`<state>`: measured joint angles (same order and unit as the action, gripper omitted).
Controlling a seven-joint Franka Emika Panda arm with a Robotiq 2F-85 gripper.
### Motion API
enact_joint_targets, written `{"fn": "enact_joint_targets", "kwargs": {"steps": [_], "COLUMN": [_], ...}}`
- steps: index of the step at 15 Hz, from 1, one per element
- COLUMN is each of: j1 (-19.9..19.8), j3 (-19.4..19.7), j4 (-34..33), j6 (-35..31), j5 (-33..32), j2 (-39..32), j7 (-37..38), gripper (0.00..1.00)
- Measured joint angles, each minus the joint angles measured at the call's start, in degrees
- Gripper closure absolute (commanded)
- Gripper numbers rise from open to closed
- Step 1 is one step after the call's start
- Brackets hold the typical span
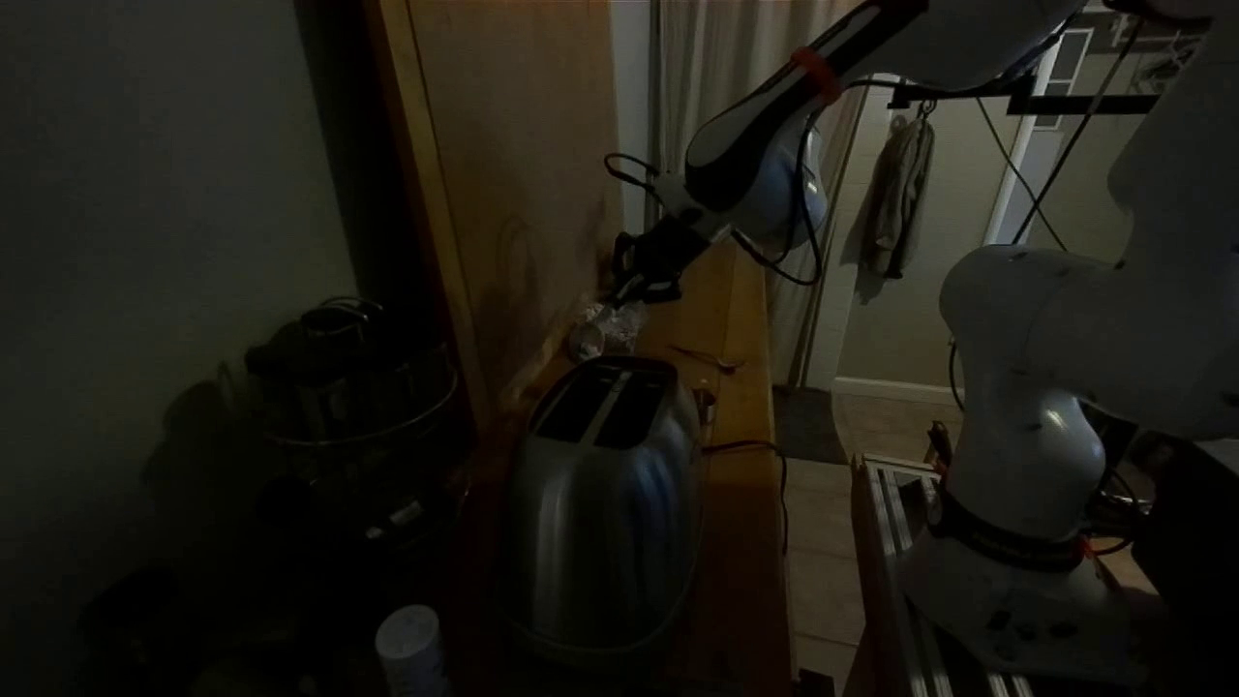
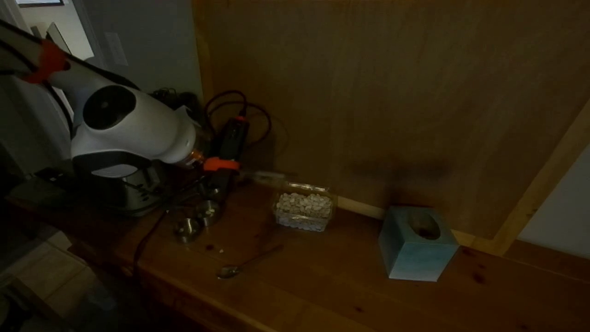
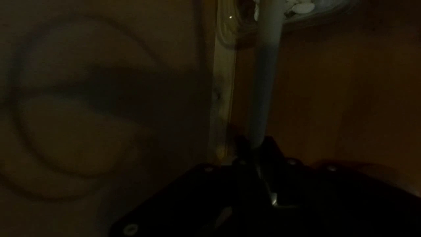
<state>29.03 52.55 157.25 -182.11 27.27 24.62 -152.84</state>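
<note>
While gripper (image 3: 256,144) pinches slim pale rod (image 3: 264,89) at wrist frame's lower centre, rod's long axis points up-frame toward clear tub (image 3: 233,29) — far end perhaps above it, light poor.

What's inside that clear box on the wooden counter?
In an exterior view, the clear box holds many small, pale, flattish pieces. Whatever lies deep among them is covered. In the wrist view, a pale stick held by the gripper hides some too.
</note>
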Motion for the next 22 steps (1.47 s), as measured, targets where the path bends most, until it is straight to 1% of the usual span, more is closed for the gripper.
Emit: {"fn": "enact_joint_targets", "kwargs": {"steps": [3, 4, 5, 7, 8, 9, 11, 16, 18, 19, 21, 22], "j1": [0.91, 1.65, 2.53, 4.28, 5.11, 5.83, 7.19, 9.27, 10.06, 10.52, 11.8, 12.64], "j3": [0.77, 1.42, 2.06, 3.72, 4.47, 5.34, 6.87, 9.97, 11.27, 11.84, 13.47, 14.24], "j4": [-0.01, -0.03, -0.04, -0.05, -0.04, -0.05, -0.04, -0.04, -0.04, -0.04, -0.05, -0.04], "j6": [-0.18, -0.68, -1.18, -2.38, -2.89, -3.23, -3.88, -3.99, -4.07, -4.2, -5.49, -6.45], "j5": [1.34, 0.32, 0.84, -0.63, -0.3, -1.6, -2.03, -5.59, -7.99, -8.03, -10.52, -10.42], "j2": [1.82, 2.56, 3.34, 4.48, 4.96, 5.27, 5.68, 5.76, 5.77, 5.77, 5.89, 6.08], "j7": [-2.78, -2.25, -2.94, -2.39, -2.98, -2.42, -2.72, -2.79, -2.44, -2.99, -2.35, -3.01], "gripper": [0.96, 0.96, 0.96, 0.96, 0.96, 0.96, 0.96, 0.96, 0.96, 0.96, 0.96, 0.96]}}
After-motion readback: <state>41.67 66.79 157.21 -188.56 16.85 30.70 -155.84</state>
